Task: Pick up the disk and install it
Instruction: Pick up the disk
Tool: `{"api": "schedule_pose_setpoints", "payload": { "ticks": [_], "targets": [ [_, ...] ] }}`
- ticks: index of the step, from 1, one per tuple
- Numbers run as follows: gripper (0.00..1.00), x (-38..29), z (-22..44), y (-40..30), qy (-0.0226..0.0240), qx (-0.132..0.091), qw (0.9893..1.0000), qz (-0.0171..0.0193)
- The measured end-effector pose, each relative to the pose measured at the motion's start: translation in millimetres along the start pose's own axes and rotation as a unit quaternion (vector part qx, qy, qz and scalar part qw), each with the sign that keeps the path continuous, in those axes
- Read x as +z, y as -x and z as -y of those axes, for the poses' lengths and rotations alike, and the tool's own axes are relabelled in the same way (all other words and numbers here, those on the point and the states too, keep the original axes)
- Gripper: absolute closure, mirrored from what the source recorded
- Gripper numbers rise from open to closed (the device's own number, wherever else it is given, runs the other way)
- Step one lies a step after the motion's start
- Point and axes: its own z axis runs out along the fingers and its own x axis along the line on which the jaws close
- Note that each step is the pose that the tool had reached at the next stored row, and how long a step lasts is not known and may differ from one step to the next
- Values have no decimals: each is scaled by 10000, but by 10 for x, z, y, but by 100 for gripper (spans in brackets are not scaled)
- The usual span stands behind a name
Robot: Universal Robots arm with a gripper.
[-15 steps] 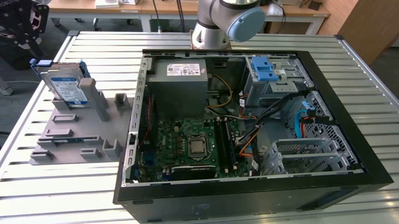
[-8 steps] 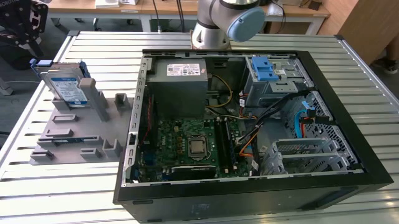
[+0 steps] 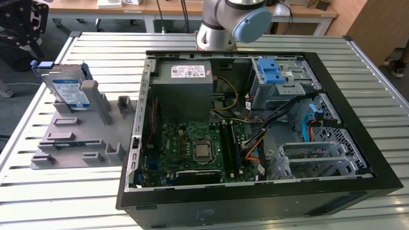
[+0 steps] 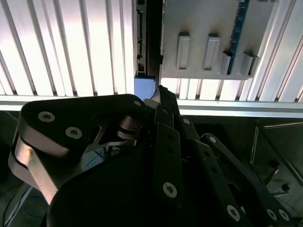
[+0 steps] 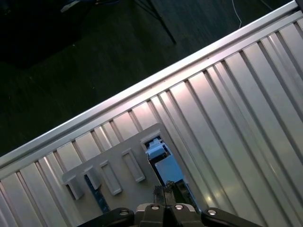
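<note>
Flat silver disk (image 3: 67, 91), clipped in glossy blue plastic, stands upright in a matte grey slotted fixture (image 3: 83, 139) on the slatted aluminium counter (image 3: 64, 201), at ten o'clock from the open black computer case (image 3: 255, 201). In the first wrist view the dark metal pincer (image 5: 165, 190) hangs near it, tips pressed together on nothing.

A black open-sided computer tower case (image 3: 255, 203) lies flat on a ribbed aluminium table (image 3: 64, 196). Inside it sit a green motherboard (image 3: 195, 148), a grey power-supply box (image 3: 185, 93) (white sticker on top) and a metal drive cage with blue plastic latches (image 3: 278, 76). A grey slotted plastic fixture (image 3: 76, 143) rests beside the case, on the exterior view's left.
</note>
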Motion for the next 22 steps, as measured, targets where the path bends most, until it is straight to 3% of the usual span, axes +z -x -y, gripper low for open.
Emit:
{"api": "schedule_pose_setpoints", "payload": {
  "ticks": [15, 22],
  "targets": [
    [89, 0, 0, 0, 1, -413, 9991, -13],
    [89, 0, 0, 0, 1, -486, 9988, -16]
  ]
}}
